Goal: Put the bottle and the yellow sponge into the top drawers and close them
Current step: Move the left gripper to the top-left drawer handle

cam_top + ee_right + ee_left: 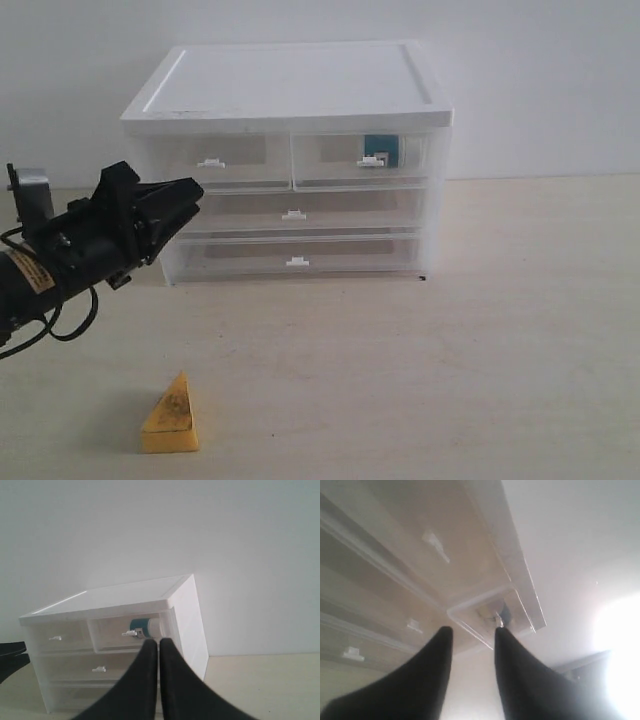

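Two top drawers sit side by side under the white lid of the cabinet [290, 80], and in the exterior view both look pushed in flush with its front. The top left drawer [215, 160] shows nothing inside that can be made out. The top right drawer [335, 160] holds the bottle [381, 150], whose teal label shows through the clear plastic just behind the small white clip handle; the right wrist view shows it lying on its side [145, 626].

The yellow sponge [172, 415] stands on the table [450, 350] at the near left, well apart from the cabinet, its point up and its darker face toward the camera.

The left gripper [197, 188] hangs above the table at the left, just in front of the cabinet's left side, its tips aimed at the drawers. Its fingers [435, 650] stand apart with a clear gap and nothing between them. The right gripper [159, 641] points at the cabinet from farther off, its fingers pressed together on nothing.
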Robot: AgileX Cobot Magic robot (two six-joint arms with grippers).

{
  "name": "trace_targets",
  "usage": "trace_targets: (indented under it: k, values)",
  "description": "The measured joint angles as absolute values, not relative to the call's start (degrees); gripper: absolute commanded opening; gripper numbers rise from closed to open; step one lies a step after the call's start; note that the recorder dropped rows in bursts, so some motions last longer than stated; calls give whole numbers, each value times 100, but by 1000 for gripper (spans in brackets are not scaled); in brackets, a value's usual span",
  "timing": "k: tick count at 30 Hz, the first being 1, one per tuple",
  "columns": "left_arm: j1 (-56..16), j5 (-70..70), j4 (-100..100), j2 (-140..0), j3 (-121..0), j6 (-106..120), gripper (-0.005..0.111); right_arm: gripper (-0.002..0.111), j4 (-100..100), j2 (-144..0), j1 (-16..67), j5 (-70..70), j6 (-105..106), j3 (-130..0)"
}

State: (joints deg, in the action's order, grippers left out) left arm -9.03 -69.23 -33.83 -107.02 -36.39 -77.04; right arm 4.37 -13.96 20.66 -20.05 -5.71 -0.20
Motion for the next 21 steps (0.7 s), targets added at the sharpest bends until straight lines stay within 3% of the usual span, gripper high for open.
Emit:
trace_targets:
  k: [2,21]
  values:
    - [-906,-6937,-3214,-10773,-3664,-7858,54,0,437,-1396,2066,-2005,-571,-20]
    - [-1099,-6937,-2683,-11298,-4434,-8475,53,0,438,-1396,2066,-2005,-571,-20]
